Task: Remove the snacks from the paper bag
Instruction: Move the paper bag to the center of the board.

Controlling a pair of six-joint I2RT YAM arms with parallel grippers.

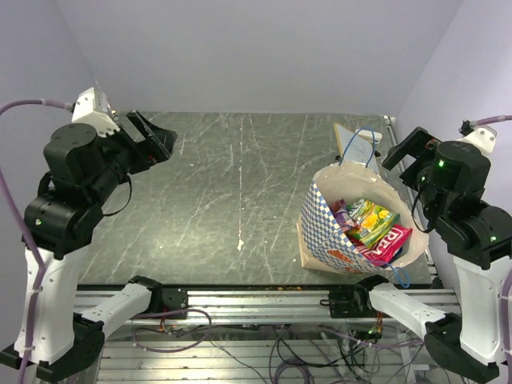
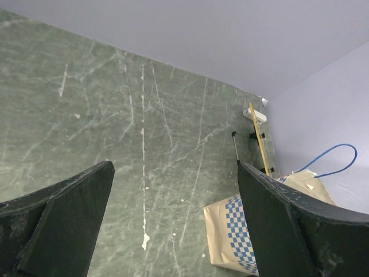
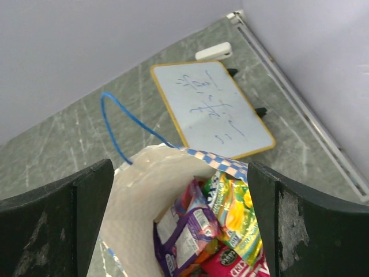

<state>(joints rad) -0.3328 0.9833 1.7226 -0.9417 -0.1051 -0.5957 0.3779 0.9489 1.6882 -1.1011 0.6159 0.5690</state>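
Right gripper hung just above the far rim of the paper bag, fingers spread wide, nothing between them. The wrist view looked straight into the bag's open mouth.

The bag sat on the right side of the table, close to the near edge, with its blue-and-white checkered outside facing the table's middle and its cream inside showing. The snacks were all inside it, packed together:
- a purple packet on the left
- a yellow-green packet touching it on the right
- a red-pink packet below both

Other packets were too hidden to tell apart.

A thin blue string handle looped up from the bag's far rim. A second blue loop lay at the near side.

Just beyond the bag lay a white board with a tan edge and blue scribbles on it. A small white block sat past the board, by the wall.

Left gripper was well apart from all this, raised over the far left of the table. Its fingers were also spread, and it held nothing.
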